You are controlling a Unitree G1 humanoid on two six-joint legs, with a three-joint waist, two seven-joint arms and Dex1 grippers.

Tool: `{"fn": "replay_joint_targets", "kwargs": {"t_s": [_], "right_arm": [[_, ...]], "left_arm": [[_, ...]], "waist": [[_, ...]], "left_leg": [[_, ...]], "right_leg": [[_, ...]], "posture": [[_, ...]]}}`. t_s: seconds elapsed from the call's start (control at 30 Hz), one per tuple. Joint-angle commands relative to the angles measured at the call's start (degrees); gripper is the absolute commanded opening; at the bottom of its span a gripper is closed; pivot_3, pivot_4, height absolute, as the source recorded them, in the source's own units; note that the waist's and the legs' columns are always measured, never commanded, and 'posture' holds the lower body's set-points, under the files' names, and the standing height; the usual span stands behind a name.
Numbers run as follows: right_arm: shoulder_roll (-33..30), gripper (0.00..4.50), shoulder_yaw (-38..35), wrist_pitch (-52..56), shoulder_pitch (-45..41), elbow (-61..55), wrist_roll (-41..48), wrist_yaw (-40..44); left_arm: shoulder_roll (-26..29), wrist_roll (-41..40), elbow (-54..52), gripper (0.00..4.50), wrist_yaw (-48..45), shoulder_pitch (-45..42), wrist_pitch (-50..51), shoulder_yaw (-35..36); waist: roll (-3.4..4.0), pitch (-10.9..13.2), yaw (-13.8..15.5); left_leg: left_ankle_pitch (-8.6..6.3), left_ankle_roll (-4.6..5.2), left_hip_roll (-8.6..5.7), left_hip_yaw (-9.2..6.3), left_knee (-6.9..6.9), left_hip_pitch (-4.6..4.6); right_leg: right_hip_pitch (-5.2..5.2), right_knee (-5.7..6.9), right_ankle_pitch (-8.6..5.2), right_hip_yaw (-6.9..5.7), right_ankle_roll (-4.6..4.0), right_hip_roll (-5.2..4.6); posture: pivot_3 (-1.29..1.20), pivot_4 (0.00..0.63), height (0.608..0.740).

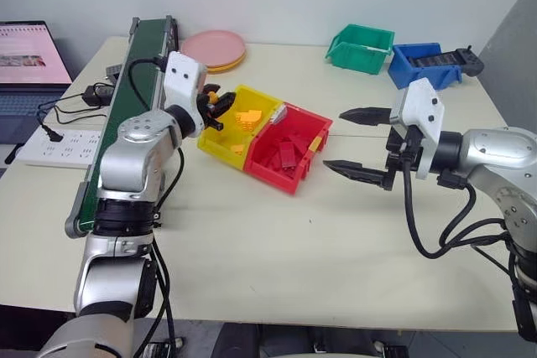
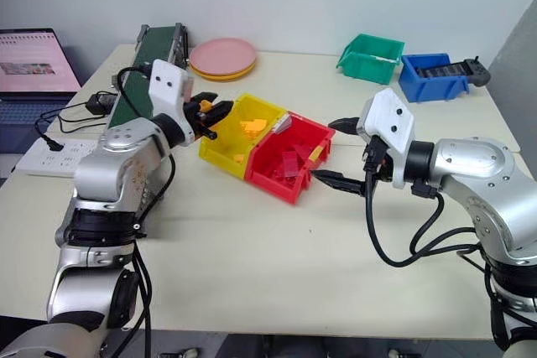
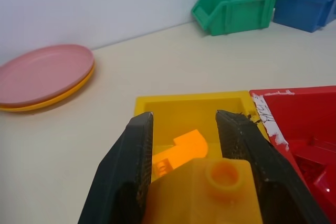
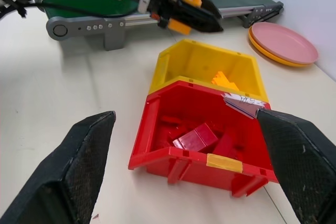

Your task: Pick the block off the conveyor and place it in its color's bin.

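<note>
- Risk: block [image 3: 202, 192] dropped early could land on tabletop [image 1: 294, 249] short of yellow bin [image 1: 220, 147], or bounce into joined red bin [image 1: 289, 175] (my read).
- Left tool [image 1: 211, 108] partly open around block, at bin's left rim, off the conveyor [image 1: 134, 64].
- Right tool [image 1: 359, 142] wide open, empty, right of red bin.

The yellow-orange studded block [image 3: 210, 190] is between the left gripper's [image 1: 215, 108] fingers [image 3: 126, 166], just above the yellow bin's [image 1: 220, 147] rim, beside the green-belted conveyor [image 1: 134, 64].
</note>
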Motion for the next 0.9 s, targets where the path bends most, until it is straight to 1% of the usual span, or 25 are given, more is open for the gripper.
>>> {"fn": "replay_joint_targets", "kwargs": {"t_s": [0.03, 0.1, 0.13, 0.2, 0.23, 0.27, 0.3, 0.4, 0.5, 0.6, 0.73, 0.77, 0.9], "right_arm": [[-0.9, 4.5, -2.32, 0.24, -0.02, -2.3, 1.0, -1.31], [-0.96, 4.5, -2.28, 0.32, 0.04, -2.44, 1.1, -1.48], [-0.99, 4.5, -2.26, 0.34, 0.05, -2.46, 1.15, -1.55], [-1.01, 4.5, -2.23, 0.36, 0.05, -2.47, 1.22, -1.63], [-1.02, 4.5, -2.23, 0.38, 0.05, -2.48, 1.24, -1.66], [-1.14, 4.5, -2.15, 0.38, 0.06, -2.49, 1.19, -1.64], [-1.39, 4.5, -2.17, 0.31, 0.17, -2.54, 1.13, -1.5], [-1.9, 4.5, -2.29, 0.08, 0.46, -2.59, 1.09, -1.29], [-2.38, 4.5, -2.36, -0.18, 0.74, -2.61, 1.09, -1.16], [-2.77, 4.5, -2.56, -0.81, 1.33, -2.45, 0.82, -0.87], [-2.17, 4.5, -2.46, -6.85, 3.84, -1.48, -1.48, 0.43], [-0.89, 4.5, -2.24, -10.59, 4.94, -0.64, -2.7, 0.61], [2.2, 4.5, -1.8, -18.76, 7.46, 1.85, -5.5, 0.77]], "left_arm": [[-0.21, 0.86, 1.96, 2.28, -1.85, -2.39, -3.65, 0.09], [-0.37, 1.37, 2.85, 2.79, -2.42, -2.49, -4.58, -0.18], [-0.4, 1.59, 3.16, 3.02, -2.93, -2.46, -5.01, -0.41], [-0.47, 1.84, 3.54, 3.35, -3.62, -2.45, -5.54, -0.58], [-0.53, 1.95, 3.69, 3.66, -3.81, -2.48, -5.7, -0.54], [-0.47, 2.3, 3.97, 3.75, -3.69, -2.52, -6.11, -0.39], [-0.41, 2.32, 3.91, 4.03, -3.79, -2.52, -6.24, -0.17], [0.04, 2.82, 2.39, 4.48, -2.92, -2.31, -6.36, 0.49], [0.38, 2.15, -0.8, 4.48, -2.93, -1.51, -6.09, 1.37], [2.32, 1.68, -9.0, 4.48, -5.54, 2.57, -8.92, 1.75], [5.3, -1.79, -21.51, 4.48, -6.31, 11.38, -5.88, 6.11], [6.09, -2.44, -24.34, 4.48, -6.14, 13.95, -4.62, 7.17], [7.78, -4.76, -30.97, 4.48, -5.63, 19.96, -0.76, 9.51]], "waist": [[0.0, 0.0, -0.12], [0.0, 0.0, -0.17], [0.0, 0.0, -0.17], [0.0, 0.0, -0.17], [0.0, 0.0, -0.15], [0.0, 0.0, -0.14], [0.0, 0.0, -0.12], [0.0, 0.0, -0.13], [0.0, 0.0, -0.14], [0.0, 0.0, -0.24], [0.01, 0.0, -0.46], [0.01, 0.0, -0.42], [0.0, -0.01, -0.32]], "left_leg": [[0.0, 0.0, 0.0, 0.0, 0.02, -0.08], [0.07, -0.11, 0.04, -0.02, 0.21, -0.59], [0.08, -0.14, 0.07, -0.04, 0.32, -0.69], [0.1, -0.18, 0.1, -0.03, 0.49, -0.72], [0.03, -0.05, 0.08, -0.02, 0.52, -0.73], [0.02, -0.02, 0.07, -0.02, 0.57, -0.74], [0.01, 0.0, 0.06, -0.02, 0.6, -0.74], [-0.01, 0.02, 0.03, -0.03, 0.68, -0.69], [-0.01, 0.02, 0.04, -0.06, 0.68, -0.68], [0.0, 0.01, 0.06, -0.06, 0.68, -0.72], [0.01, 0.0, 0.08, 0.06, 0.66, -0.67], [0.0, 0.01, 0.09, 0.04, 0.66, -0.66], [-0.01, 0.02, 0.09, -0.01, 0.67, -0.58]], "right_leg": [[-0.07, 0.01, 0.0, 0.0, 0.0, 0.0], [-0.61, 0.24, 0.01, -0.03, 0.0, 0.04], [-0.7, 0.33, 0.0, -0.06, 0.0, 0.05], [-0.7, 0.42, -0.01, -0.06, -0.01, 0.08], [-0.7, 0.46, -0.01, -0.04, -0.01, 0.07], [-0.7, 0.5, 0.0, -0.04, 0.0, 0.06], [-0.7, 0.52, 0.0, -0.04, 0.0, 0.06], [-0.65, 0.65, 0.01, -0.04, 0.02, 0.04], [-0.65, 0.67, 0.01, -0.06, 0.02, 0.05], [-0.67, 0.63, 0.01, -0.06, 0.02, 0.06], [-0.67, 0.6, 0.01, 0.07, 0.02, 0.05], [-0.67, 0.63, 0.01, 0.05, 0.02, 0.06], [-0.63, 0.82, 0.01, -0.01, 0.02, 0.06]], "posture": [[0.0, 0.15, 0.74], [0.0, 0.15, 0.74], [0.0, 0.15, 0.74], [0.0, 0.15, 0.74], [0.0, 0.15, 0.74], [0.0, 0.15, 0.74], [0.0, 0.15, 0.74], [0.0, 0.15, 0.74], [0.0, 0.15, 0.74], [0.0, 0.15, 0.74], [0.0, 0.15, 0.74], [0.0, 0.15, 0.74], [0.0, 0.15, 0.74]]}}
